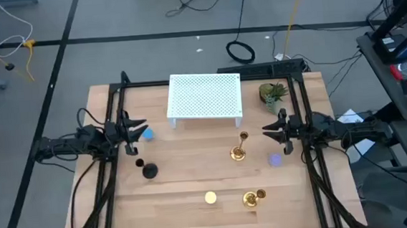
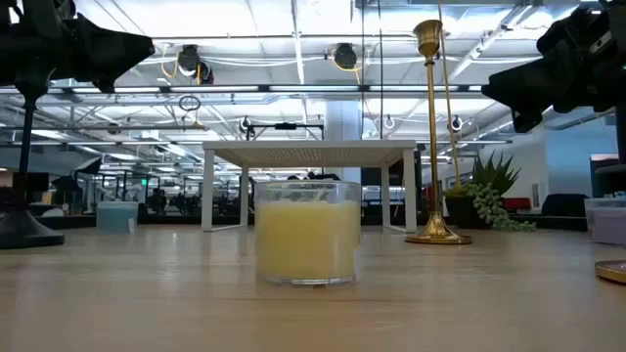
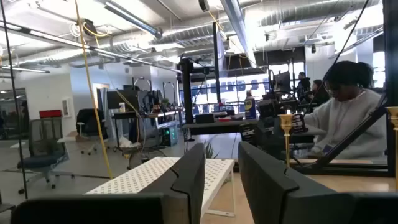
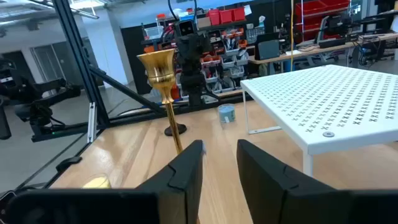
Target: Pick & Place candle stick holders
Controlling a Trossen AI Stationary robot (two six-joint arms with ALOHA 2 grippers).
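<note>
Lower centre of the high view, one gold holder [image 1: 250,199] stands by the yellow candle [image 1: 210,197]; the black holder [image 1: 149,170] lower left, another gold holder [image 1: 239,152] mid-frame; no pick seems begun; left claw [image 1: 137,130] and right claw [image 1: 271,131] hover spread, empty, at the tabletop [image 1: 194,179] sides; open room between; the white rack [image 1: 204,97] crowds the upper centre.

Left gripper [image 3: 221,177] up off the table with its two dark fingers [image 3: 189,171] parted, the white perforated rack [image 3: 168,174] just past them, a gold candle holder [image 3: 285,134] standing to one side, and a person in a pale top [image 3: 348,121] seated beyond the table.
</note>
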